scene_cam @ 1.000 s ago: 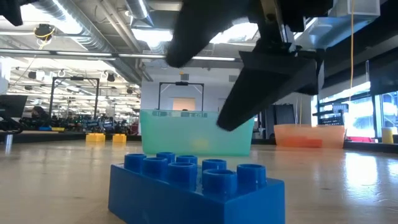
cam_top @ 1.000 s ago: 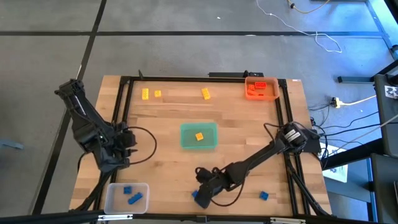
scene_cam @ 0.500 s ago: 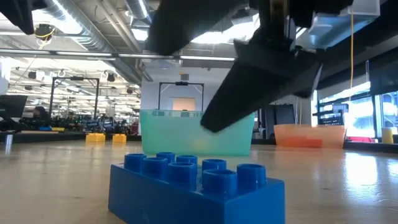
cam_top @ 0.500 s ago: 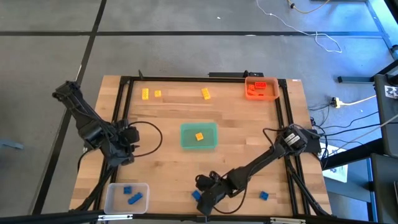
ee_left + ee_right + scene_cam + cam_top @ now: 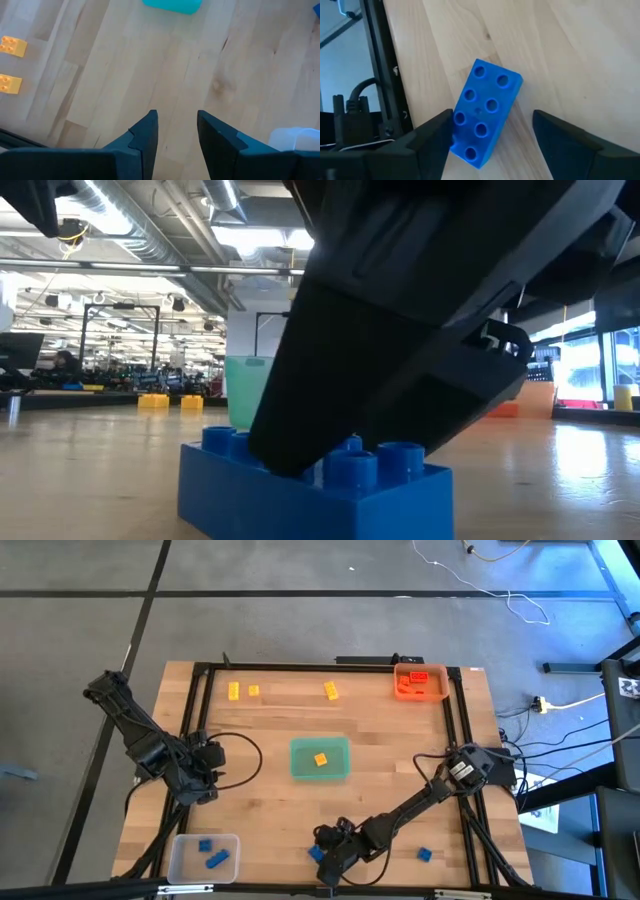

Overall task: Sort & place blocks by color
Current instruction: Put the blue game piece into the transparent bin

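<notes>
High view: the right hand (image 5: 325, 862) sits low at the bottom centre of the frame, over a blue block (image 5: 315, 853) near the table's (image 5: 270, 740) front edge. A second blue block (image 5: 424, 854) lies to its right. Three yellow blocks (image 5: 253, 691) rest along the upper part of the table, one more in the green tray (image 5: 320, 759), orange-red ones in the orange tray (image 5: 420, 681) at upper right, and blue ones in the clear tray (image 5: 203, 857) at lower left. The left hand (image 5: 200, 780) waits at mid-left.

Low view: the blue block (image 5: 310, 485) fills the lower centre, studs up, flat on the table, with the right hand's dark fingers (image 5: 400, 360) coming down onto it.

Left wrist view: the left hand (image 5: 177, 132) is slightly parted and empty, above bare wood.

Right wrist view: the right hand (image 5: 492, 137) is spread wide either side of the block (image 5: 485, 112), a glossy eight-stud brick lying skewed to the fingers. My worry is that skew: closing now could catch corners, twist the brick, or nudge it toward the nearby table edge.
</notes>
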Motion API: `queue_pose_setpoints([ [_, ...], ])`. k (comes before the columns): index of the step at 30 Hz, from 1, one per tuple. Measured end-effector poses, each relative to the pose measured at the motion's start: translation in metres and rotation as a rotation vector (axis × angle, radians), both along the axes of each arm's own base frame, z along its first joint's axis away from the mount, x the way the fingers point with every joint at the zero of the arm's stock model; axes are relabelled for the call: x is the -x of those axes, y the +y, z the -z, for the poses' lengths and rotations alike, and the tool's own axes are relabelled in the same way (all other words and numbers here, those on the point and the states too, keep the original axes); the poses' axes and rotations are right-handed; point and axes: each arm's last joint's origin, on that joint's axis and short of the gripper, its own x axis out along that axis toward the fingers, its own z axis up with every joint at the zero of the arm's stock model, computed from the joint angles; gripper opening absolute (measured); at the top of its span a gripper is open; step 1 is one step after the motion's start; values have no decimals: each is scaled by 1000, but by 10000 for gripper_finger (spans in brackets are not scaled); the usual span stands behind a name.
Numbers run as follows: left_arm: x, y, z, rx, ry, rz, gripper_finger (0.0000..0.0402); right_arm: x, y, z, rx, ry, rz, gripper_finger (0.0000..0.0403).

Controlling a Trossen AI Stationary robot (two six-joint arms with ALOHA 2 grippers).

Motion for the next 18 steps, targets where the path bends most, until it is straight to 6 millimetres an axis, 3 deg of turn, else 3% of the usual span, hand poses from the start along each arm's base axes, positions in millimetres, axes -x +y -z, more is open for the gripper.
queue_pose_setpoints([
  [10, 0, 0, 0, 0, 0, 0, 127, 6, -5, 4, 35, 81, 8, 257],
  [18, 0, 0, 0, 1, -1, 0, 127, 11, -7, 4, -23, 158, 126, 257],
])
